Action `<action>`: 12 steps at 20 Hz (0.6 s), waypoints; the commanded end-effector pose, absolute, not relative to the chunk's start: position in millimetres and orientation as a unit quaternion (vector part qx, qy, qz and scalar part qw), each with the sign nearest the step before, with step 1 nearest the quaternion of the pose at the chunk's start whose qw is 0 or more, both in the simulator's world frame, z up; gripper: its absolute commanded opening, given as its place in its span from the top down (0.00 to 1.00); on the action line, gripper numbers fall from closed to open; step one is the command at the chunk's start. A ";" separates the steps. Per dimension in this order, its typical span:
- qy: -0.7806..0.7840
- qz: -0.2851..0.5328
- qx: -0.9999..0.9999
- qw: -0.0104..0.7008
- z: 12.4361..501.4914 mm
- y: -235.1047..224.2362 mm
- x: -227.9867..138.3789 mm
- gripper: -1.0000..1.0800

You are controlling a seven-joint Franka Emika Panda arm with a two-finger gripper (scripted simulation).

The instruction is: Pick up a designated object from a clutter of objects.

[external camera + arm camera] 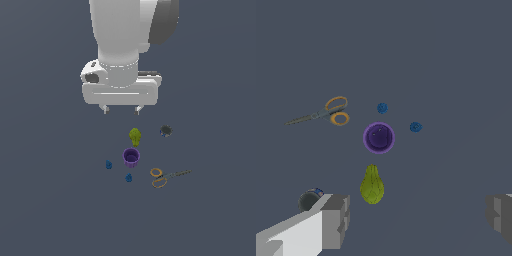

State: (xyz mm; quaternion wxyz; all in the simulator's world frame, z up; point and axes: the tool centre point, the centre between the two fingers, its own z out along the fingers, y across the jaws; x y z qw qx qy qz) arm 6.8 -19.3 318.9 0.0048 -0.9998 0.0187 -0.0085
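Observation:
My gripper (121, 110) hangs open and empty, high above the clutter of objects. In the wrist view its fingers (336, 220) stand wide apart around the gripper's middle (418, 217). Two tiny dark-blue lumps lie on the floor. One (108, 164) (415, 127) is toward the exterior view's left of the purple cup (131, 156) (378, 137). The other (128, 177) (382, 107) lies just in front of the cup. I cannot tell which of them is the designated object. Both are well apart from the gripper.
A yellow-green lumpy item (135, 136) (372, 185) lies just behind the cup. A dark round item (166, 131) (309, 200) sits at the exterior view's right. Orange-handled scissors (161, 177) (331, 112) lie flat to the right of the cup.

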 end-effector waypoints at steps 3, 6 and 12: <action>0.018 -0.009 -1.000 0.006 319.1 -17.2 7.0 0.04; 0.015 -0.013 -1.000 0.011 321.0 -6.3 8.0 0.04; 0.013 -0.018 -1.000 0.018 327.1 8.8 6.9 0.04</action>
